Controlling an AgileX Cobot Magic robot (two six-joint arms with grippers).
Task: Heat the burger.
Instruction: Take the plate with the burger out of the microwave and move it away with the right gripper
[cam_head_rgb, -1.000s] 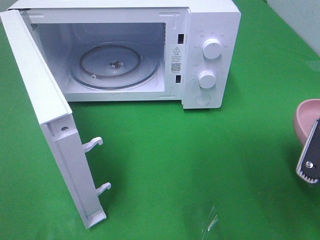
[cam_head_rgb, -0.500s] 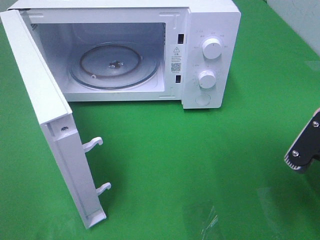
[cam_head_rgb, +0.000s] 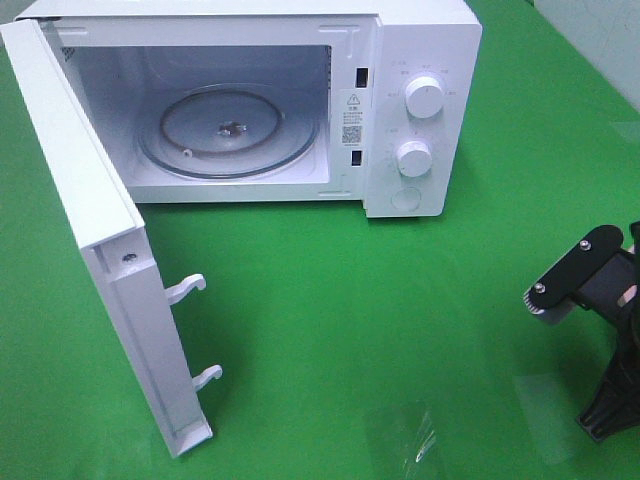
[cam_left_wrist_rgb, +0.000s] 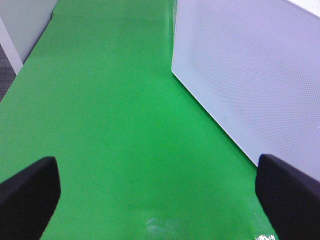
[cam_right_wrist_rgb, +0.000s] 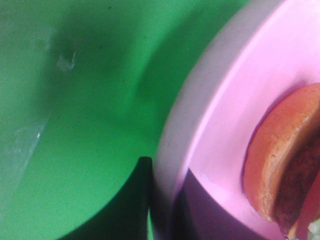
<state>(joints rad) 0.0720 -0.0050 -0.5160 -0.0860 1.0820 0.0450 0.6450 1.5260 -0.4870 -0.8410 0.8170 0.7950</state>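
We judge the burger (cam_right_wrist_rgb: 280, 165) soft and easily squashed — better carried by its stiff pink plate (cam_right_wrist_rgb: 225, 105). Our right gripper (cam_right_wrist_rgb: 165, 200) pinches that plate's rim; the left gripper (cam_left_wrist_rgb: 160, 195) gapes wide, empty.

The microwave (cam_head_rgb: 420, 110) cavity stands unobstructed; its swung-out door (cam_head_rgb: 100, 250) blocks the left approach.

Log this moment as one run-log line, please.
microwave: door open, turntable bare | burger: on pink plate | right gripper: shut on plate rim | left gripper: open, holds nothing
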